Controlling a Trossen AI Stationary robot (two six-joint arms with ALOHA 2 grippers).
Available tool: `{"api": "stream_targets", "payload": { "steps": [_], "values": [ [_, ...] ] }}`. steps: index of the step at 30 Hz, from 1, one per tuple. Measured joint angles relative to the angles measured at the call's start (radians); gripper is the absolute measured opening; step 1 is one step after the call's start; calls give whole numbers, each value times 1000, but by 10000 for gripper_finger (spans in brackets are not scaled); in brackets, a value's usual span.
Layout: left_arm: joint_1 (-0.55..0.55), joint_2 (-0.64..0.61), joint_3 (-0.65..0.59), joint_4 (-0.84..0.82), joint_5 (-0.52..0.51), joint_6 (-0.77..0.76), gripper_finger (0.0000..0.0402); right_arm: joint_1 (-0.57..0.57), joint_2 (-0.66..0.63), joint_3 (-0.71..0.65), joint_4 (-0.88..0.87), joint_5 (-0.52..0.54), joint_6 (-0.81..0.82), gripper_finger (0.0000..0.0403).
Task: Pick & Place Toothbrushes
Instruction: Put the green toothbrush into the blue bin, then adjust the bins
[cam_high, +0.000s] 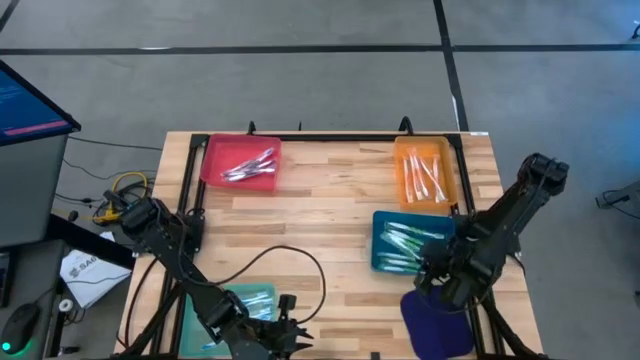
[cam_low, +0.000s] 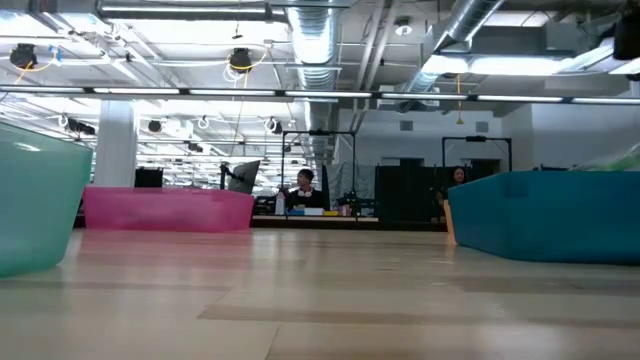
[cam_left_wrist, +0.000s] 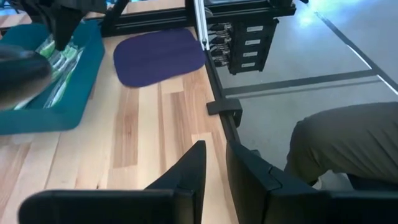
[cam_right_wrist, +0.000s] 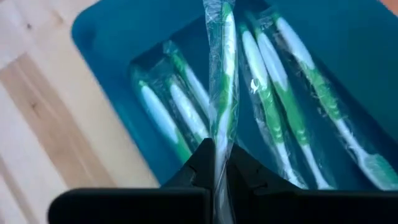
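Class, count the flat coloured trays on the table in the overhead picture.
4: pink tray far left, orange tray far right, blue tray below it, teal tray near left.

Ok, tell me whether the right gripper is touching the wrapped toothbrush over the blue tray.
Touching. The right wrist view shows the right gripper shut on a wrapped green-and-white toothbrush, its fingers pinching it above the blue tray.

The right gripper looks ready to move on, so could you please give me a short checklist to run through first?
1. Right gripper shut on a wrapped green toothbrush: ok.
2. Only one toothbrush between its fingers: ok.
3. Toothbrush lifted clear of the blue tray: cannot tell.
4. Purple mat bare for placing: ok.
5. Left gripper away at the table's near edge: ok.
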Motion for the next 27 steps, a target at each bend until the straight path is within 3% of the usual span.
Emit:
{"api": "stream_targets", "payload": {
  "steps": [5, 14, 19, 27],
  "values": [
    [0, 0, 0, 1, 0, 0, 56, -47, -23, -14, 4, -6, -29, 25],
    [-2, 0, 0, 2, 1, -10, 57, -92, -19, -14, 0, -54, -37, 163],
    [-2, 0, 0, 2, 2, -11, 57, -91, -19, -14, -1, -54, -39, 217],
    [-2, 0, 0, 2, 4, -5, 57, -91, -20, -13, -1, -13, -84, 237]
  ]
}}
